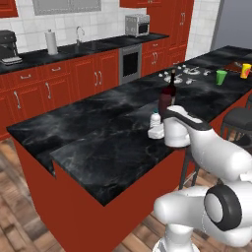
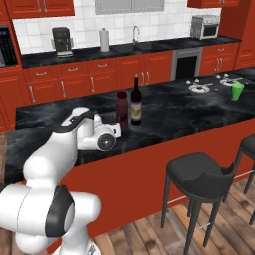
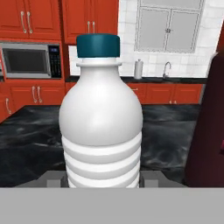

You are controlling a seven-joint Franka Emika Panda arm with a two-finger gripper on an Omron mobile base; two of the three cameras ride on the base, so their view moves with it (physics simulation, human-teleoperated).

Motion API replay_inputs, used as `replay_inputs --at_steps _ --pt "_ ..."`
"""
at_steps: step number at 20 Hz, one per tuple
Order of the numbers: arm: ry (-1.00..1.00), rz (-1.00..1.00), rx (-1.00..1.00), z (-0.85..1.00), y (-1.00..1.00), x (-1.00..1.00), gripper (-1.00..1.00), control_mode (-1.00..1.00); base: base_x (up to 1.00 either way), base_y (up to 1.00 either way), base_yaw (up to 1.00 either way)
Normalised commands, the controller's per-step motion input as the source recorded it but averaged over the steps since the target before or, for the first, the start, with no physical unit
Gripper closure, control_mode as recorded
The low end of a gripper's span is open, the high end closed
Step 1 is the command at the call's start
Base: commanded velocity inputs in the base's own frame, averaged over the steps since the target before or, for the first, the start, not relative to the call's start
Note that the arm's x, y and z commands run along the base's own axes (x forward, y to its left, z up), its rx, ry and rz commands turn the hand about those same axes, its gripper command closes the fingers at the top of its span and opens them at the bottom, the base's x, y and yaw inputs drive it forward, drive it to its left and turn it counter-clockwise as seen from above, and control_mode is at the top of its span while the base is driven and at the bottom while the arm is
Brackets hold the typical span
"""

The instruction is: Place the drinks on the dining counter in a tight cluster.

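Pincer (image 3: 101,183) clamped on the water bottle (image 3: 101,118), which stands upright on the table (image 1: 98,152) near its front edge. In hand view the bottle sits dead centre, teal cap up, with the maroon bottle (image 3: 209,131) just beside it at the right edge. From the right base view the maroon bottle (image 2: 122,110) and the wine bottle (image 2: 136,101) stand upright, close together, wine bottle to its right. Left base view: water bottle (image 1: 155,119) just in front of the maroon bottle (image 1: 165,102), arm wrist beside it. Green cup (image 1: 221,77) well apart down the table.
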Motion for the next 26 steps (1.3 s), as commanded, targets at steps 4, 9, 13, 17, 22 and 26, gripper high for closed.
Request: replay_inputs --at_steps 4,9,13,17,22,26 --pt "0.00 0.00 0.00 0.00 0.00 0.28 1.00 -1.00 0.00 0.00 0.00" --pt "0.00 0.00 0.00 0.00 -0.08 0.18 1.00 -1.00 0.00 0.00 0.00" --pt "0.00 0.00 0.00 -0.02 -0.17 0.03 1.00 -1.00 0.00 0.00 0.00" --pt "0.00 0.00 0.00 0.00 -0.17 0.06 1.00 -1.00 0.00 0.00 0.00" --pt "0.00 0.00 0.00 -0.01 -0.02 0.12 1.00 -1.00 0.00 0.00 0.00" --pt "0.00 0.00 0.00 -0.29 0.01 0.12 1.00 -1.00 0.00 0.00 0.00"
